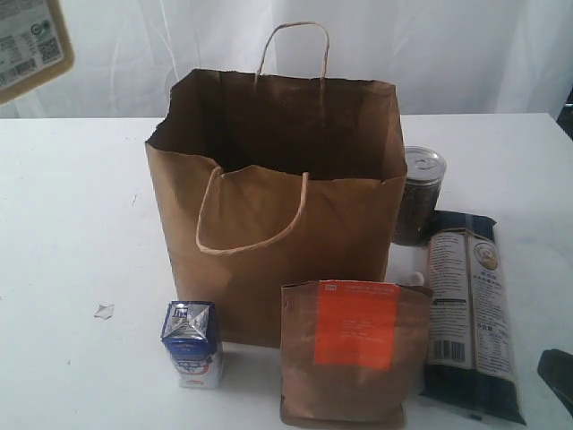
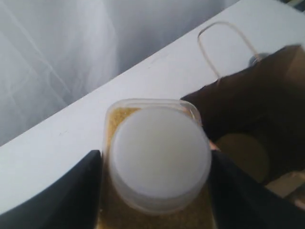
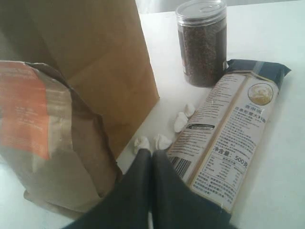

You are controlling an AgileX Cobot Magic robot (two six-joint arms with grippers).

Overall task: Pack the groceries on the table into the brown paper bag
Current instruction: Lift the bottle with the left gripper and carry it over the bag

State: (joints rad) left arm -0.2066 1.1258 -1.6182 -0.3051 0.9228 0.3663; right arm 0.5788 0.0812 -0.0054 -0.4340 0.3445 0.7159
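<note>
The left hand (image 2: 155, 188) clamps the yellow-grain bottle (image 2: 159, 152) aloft, left of the brown paper bag (image 1: 269, 215); the exterior view crops the bottle to a corner. A dim round shape (image 2: 243, 155) inside the bag is unreadable. The right hand (image 3: 151, 164), pinched closed and empty, is beside the noodle packet (image 3: 228, 138) on the surface (image 1: 72, 224).

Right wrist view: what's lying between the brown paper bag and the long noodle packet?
A few small white scraps lie on the table between brown paper bag and noodle packet; right wrist view shows it.
</note>
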